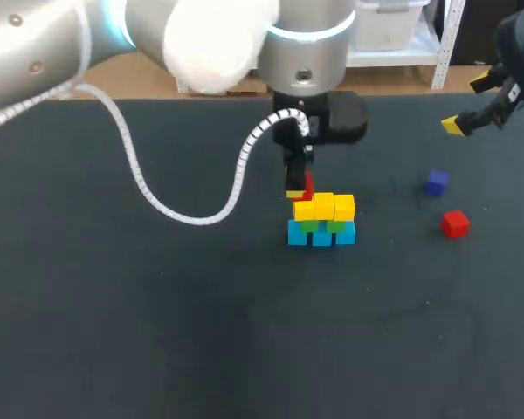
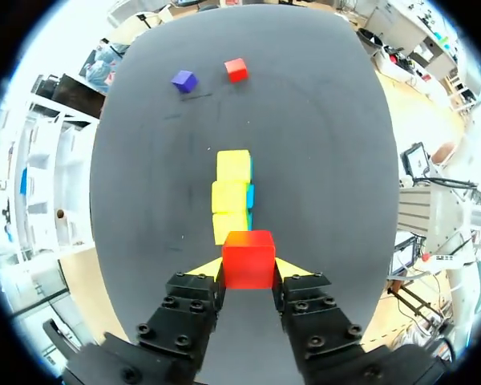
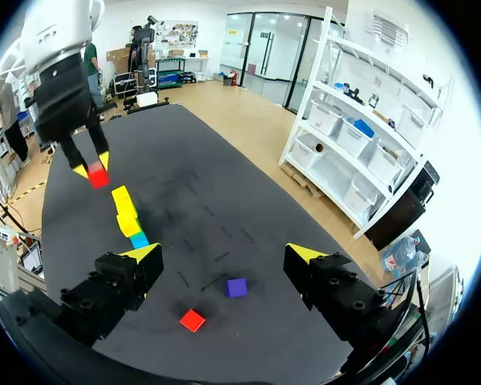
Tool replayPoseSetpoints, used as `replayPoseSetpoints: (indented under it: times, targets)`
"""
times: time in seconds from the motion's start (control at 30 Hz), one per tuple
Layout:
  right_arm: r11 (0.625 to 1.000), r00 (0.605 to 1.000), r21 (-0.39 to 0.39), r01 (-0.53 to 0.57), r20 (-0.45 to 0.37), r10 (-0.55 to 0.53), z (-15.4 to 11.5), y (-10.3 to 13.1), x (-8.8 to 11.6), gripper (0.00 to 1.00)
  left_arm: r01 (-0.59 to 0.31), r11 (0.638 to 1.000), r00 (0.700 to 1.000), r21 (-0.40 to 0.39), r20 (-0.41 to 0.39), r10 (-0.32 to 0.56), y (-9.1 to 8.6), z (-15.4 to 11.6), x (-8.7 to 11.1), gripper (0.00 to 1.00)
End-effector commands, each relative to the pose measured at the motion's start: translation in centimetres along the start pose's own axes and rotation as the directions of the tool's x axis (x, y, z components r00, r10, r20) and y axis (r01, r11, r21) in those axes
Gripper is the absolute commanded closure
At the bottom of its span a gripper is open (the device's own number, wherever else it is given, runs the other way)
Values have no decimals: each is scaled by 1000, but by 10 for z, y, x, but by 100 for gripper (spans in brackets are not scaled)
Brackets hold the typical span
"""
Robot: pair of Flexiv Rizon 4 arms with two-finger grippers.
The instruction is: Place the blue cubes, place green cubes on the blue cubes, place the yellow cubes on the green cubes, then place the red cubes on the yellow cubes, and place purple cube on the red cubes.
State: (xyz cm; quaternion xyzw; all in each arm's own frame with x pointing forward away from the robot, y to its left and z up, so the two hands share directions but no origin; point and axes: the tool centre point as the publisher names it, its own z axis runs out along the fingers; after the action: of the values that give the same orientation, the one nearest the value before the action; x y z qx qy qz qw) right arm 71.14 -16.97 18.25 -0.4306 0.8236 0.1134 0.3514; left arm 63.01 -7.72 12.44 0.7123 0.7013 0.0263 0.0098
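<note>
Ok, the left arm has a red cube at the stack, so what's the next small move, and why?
Probably ease the left gripper to the right and down until the red cube seats on the yellow cubes, then open. Both fingers clamp the cube from two sides, and in the head view it sits just above the end of the yellow row, apparently not yet resting on it.

My left gripper (image 2: 248, 269) holds a cube (image 2: 248, 257) over the stack's (image 1: 323, 220) left end — to its right lie the farther loose cube (image 1: 436, 182) and nearer loose cube (image 1: 455, 223).
</note>
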Motion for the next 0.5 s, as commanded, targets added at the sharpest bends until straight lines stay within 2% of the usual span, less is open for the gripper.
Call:
replayPoseSetpoints:
  times: [0.03, 0.5]
  targets:
    - [1000, 1000, 0, 0, 1, 0, 0, 0, 0, 0, -8, 1000, 999, 23, -41, 9, 8, 8, -14, 100]
    - [1000, 1000, 0, 0, 1, 0, 0, 0, 0, 0, -9, 999, 999, 49, -46, 11, 13, 23, -19, 100]
